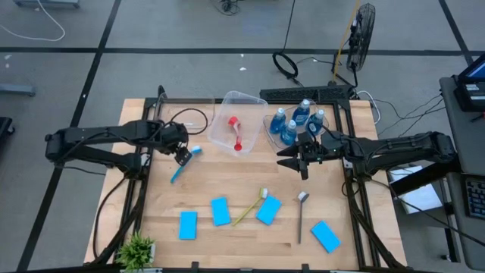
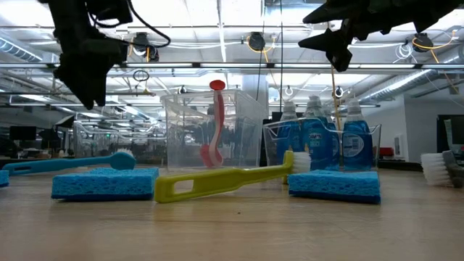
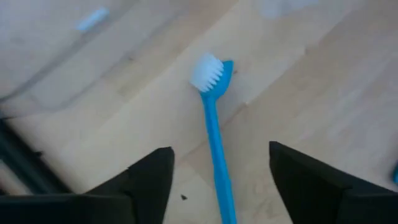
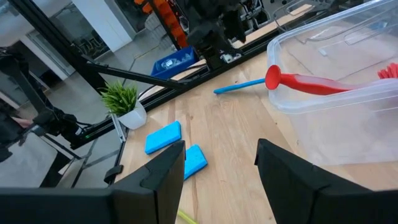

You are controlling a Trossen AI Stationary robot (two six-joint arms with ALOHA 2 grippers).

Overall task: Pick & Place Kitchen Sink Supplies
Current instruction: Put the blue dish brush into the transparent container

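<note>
Fingers (image 3: 155,180) of left gripper (image 3: 217,186) spread wide, empty, hovering over blue brush (image 3: 214,124), which lies flat on tabletop (image 1: 227,178) with white bristles pointing away from wrist. Same gripper (image 1: 182,154) seen from above near tabletop's left side, right at brush's bristle end (image 1: 184,163). Right gripper (image 1: 295,161) also spread and empty, raised above tabletop just in front of bottle tub (image 1: 271,127); fingers (image 4: 165,168) dark at edge of wrist view. Red brush (image 1: 236,133) inside clear tub (image 1: 246,102) at back centre, leaning up against wall, ring end over rim (image 4: 311,83). Four blue bottles (image 1: 295,121) bunched upright in second tub just right of that. Yellow brush (image 1: 250,207) lying slantwise at front centre, head beside one sponge (image 1: 268,210). Grey brush (image 1: 301,216) to its right, flat on wood. Three more sponges: two (image 1: 220,211) (image 1: 188,224) left of yellow brush, one (image 1: 325,236) near front right corner. Potted plant (image 1: 137,249) at front left corner.
</note>
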